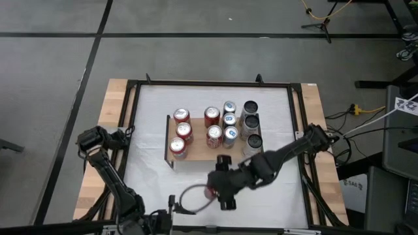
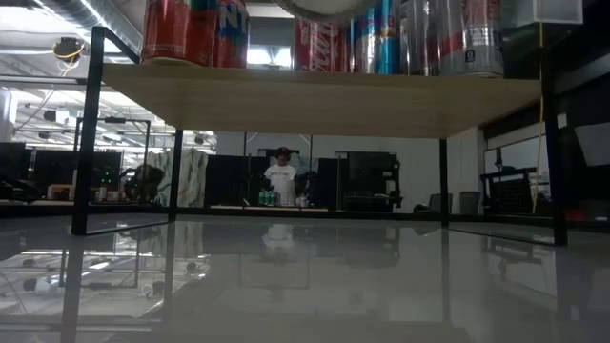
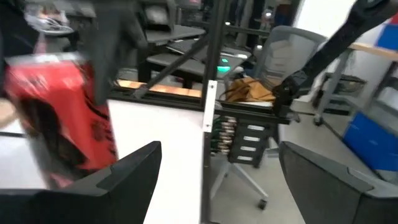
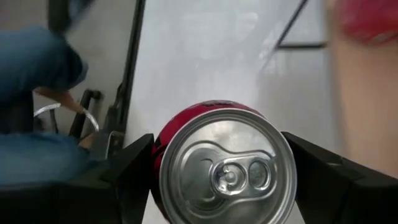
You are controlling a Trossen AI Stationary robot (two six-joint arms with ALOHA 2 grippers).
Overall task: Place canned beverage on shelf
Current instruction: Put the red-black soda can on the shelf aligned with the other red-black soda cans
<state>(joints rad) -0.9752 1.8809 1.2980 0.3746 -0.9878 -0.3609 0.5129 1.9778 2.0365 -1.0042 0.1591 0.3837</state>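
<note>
The shelf (image 1: pixel 196 154), a light wooden board on thin black legs, stands mid-table and carries several upright cans (image 1: pixel 215 132), red, blue-silver and dark. In the low view its board (image 2: pixel 315 100) is seen from below. My right gripper (image 1: pixel 219 188) is in front of the shelf's near edge, shut on a red can (image 4: pixel 217 168) with a silver top. The can also shows in the high view (image 1: pixel 209 192). My left gripper (image 3: pixel 217 149) is open and empty near the table's near edge, and the red can (image 3: pixel 62 118) shows blurred in its wrist view. My right gripper pinches the red can between its two fingers, on opposite sides of the wall just below the top rim (image 4: pixel 163 144). The fingers come from above, pointing down. The can is held tilted, top up. Its bottom is clear of the table.
A black frame (image 1: pixel 134 124) and wooden side strips (image 1: pixel 112 130) border the white tabletop. A grey cable loop (image 1: pixel 186 196) lies near the held can. Bare white table (image 1: pixel 150 176) lies between the shelf and the near edge. A person (image 2: pixel 281 178) stands far behind the table.
</note>
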